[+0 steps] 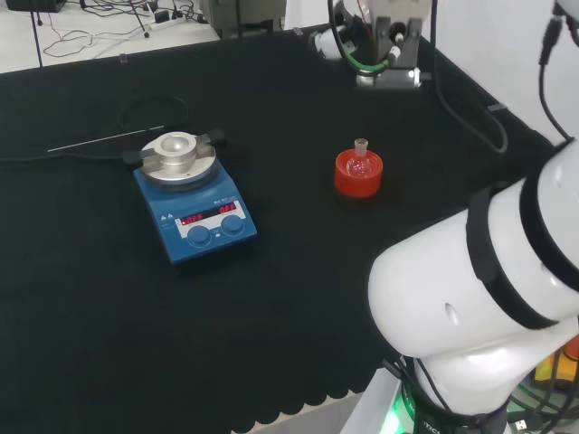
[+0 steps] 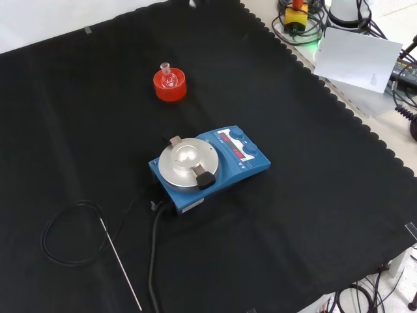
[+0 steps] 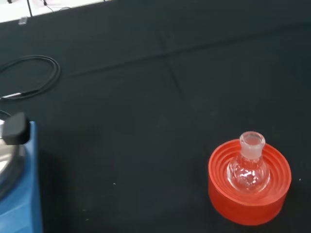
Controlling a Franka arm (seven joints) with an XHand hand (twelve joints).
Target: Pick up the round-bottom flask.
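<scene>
My hand's state I cannot tell; the flask (image 1: 362, 155) sits upright in its red stand (image 1: 358, 175), with bare counter (image 1: 298, 298) all round.

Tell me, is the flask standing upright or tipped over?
Upright. The flask sits in the red stand with its neck pointing straight up, its bulb resting in the stand's centre.

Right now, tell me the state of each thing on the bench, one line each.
Round-bottom flask: upright, seated in its stand, neck open, looks empty, not held.
Red ribbed stand: flat on the cloth, carrying the flask.
Blue hotplate stirrer: display lit, top plate carrying a silver metal block.
Metal probe rod: lying flat on the cloth near the stirrer.
Black cable: looped loosely on the cloth.
</scene>
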